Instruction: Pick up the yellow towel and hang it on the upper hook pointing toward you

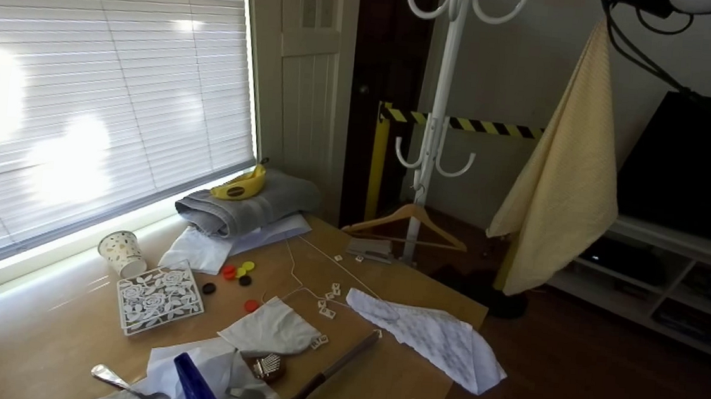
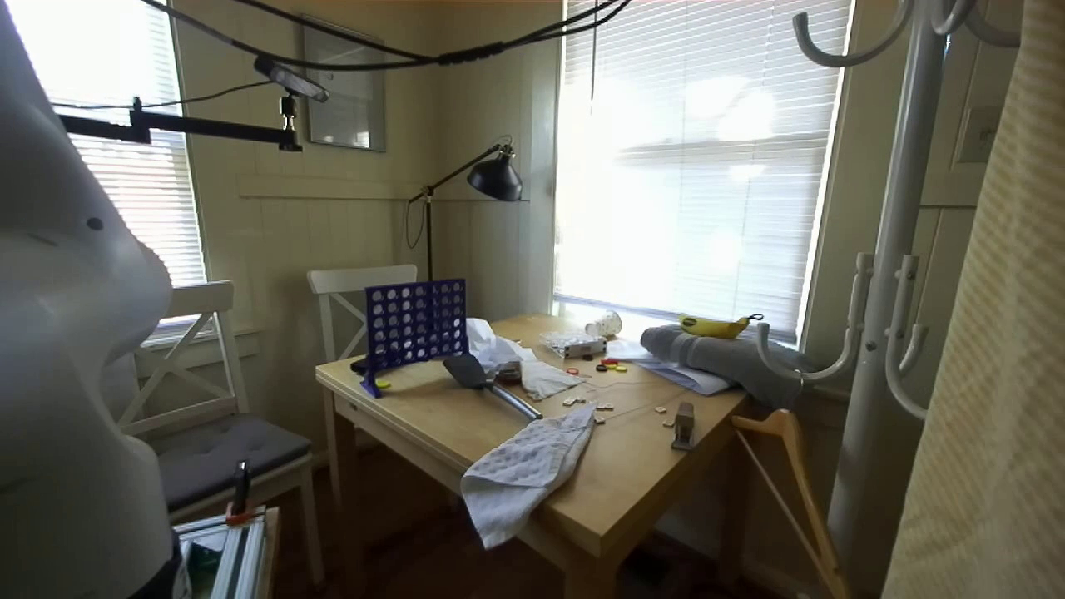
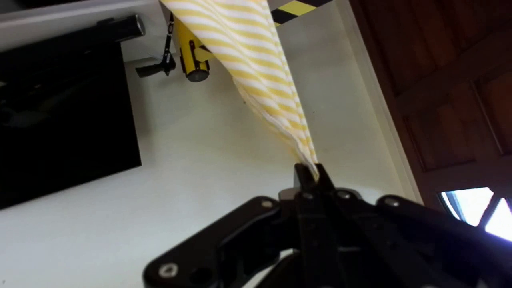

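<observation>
Claw: pinched narrow, holding a thin tip of the yellow towel.
Towel tip: just a small bunched bit sits in the claw. It may be a corner, but I can't tell for sure.
Towel cloth: it looks soft, floppy and light. I think it bends easily, can't break, and swings if the arm goes fast.
Best spot to hold: up high, near the tip, so the rest hangs straight down. A bigger pinch would be safer, I think, because a tiny bit could slip out.
Towel bottom: loose and folded, hanging in the air beside the white rack, with a gap between them in an exterior view.
Lower hooks: the long loose part might snag here, so it should stay high and clear.
Upper hooks: the towel is not on one yet. I can't tell which one is meant by "toward you". The cloth just under the tip seems a good part to lay over it.
</observation>
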Controlling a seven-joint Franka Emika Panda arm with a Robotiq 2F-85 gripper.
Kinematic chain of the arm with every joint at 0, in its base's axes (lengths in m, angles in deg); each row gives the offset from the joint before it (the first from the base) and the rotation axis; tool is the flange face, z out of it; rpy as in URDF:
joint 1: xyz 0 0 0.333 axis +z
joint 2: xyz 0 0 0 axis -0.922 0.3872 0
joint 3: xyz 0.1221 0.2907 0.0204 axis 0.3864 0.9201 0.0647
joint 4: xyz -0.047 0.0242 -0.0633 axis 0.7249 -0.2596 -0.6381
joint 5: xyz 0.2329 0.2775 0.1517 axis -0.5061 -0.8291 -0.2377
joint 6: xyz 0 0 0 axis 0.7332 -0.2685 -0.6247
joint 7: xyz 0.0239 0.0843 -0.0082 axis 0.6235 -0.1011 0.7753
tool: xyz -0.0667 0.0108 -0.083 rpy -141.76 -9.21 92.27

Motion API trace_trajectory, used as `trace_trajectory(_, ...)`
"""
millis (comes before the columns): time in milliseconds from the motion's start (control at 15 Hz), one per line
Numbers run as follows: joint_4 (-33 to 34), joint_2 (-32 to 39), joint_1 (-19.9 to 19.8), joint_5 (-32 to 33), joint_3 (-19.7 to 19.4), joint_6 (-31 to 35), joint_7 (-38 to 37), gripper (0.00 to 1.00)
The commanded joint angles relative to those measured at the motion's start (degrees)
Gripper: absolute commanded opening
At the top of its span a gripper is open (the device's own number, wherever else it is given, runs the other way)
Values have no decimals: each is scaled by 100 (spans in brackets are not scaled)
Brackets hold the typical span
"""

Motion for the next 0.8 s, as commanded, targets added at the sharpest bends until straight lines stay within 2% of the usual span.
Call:
trace_trajectory(0,363,406,-71,-593,-195,754,-434,1)
trace_trajectory(267,919,1065,-149,-1406,-391,1675,-609,1)
trace_trajectory(400,1466,1458,-128,-1715,-416,1754,-676,1)
trace_trajectory(600,2309,1950,-100,-1840,-386,1859,-739,1)
trace_trajectory(733,2657,2180,-133,-2017,-379,1914,-838,1)
